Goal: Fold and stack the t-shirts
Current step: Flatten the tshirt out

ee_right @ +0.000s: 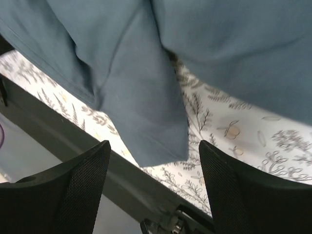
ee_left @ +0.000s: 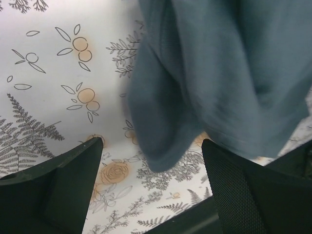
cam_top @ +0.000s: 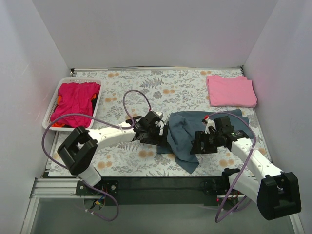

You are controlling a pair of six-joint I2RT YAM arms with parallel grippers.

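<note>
A dark slate blue-grey t-shirt lies crumpled on the floral table, between my two grippers. A light pink t-shirt lies folded at the back right. A magenta t-shirt fills the white basket, with a bit of orange-red cloth under it. My left gripper is open and empty at the blue-grey shirt's left edge; that shirt hangs into the left wrist view. My right gripper is open and empty over the shirt's near right part.
The white slotted basket stands at the back left. The table's black front rail runs along the near edge, close under the right gripper. White walls close in the table on three sides.
</note>
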